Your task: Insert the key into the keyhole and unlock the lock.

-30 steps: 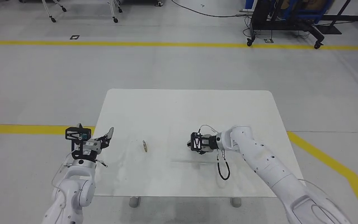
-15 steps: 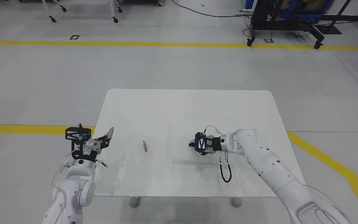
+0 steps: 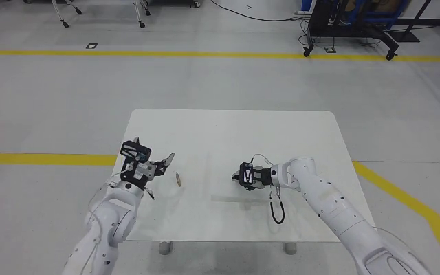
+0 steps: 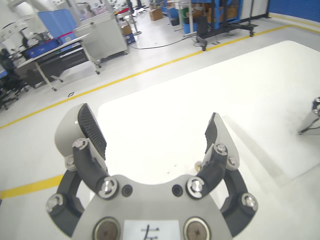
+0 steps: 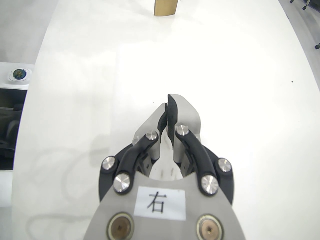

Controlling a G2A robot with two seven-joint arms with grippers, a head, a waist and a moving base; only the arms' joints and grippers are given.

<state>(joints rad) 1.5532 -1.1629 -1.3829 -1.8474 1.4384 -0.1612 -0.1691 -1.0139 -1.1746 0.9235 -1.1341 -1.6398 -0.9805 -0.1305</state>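
A small brass padlock [image 3: 178,179] with a silver shackle lies on the white table [image 3: 227,130], left of centre. My left gripper [image 3: 165,163] hovers just left of it, fingers wide open and nothing between them. In the left wrist view a brass bit of the padlock [image 4: 197,165] peeks out behind one finger of the left gripper [image 4: 150,116]. My right gripper [image 3: 236,177] rests low near the table's middle, shut, pointing at the padlock [image 5: 166,3] some way ahead. The pads of the right gripper [image 5: 168,101] are pressed together; I can make out no key between them.
A black cable loop [image 3: 276,206] hangs from the right forearm above the table. The right gripper's tip [image 4: 316,106] shows far off in the left wrist view. Bare tabletop lies between the padlock and the right gripper. The table's near edge is close behind both arms.
My left arm has swung in from beyond the table's left edge to just beside the padlock, still open. The right gripper has shifted slightly to the right and stays shut.
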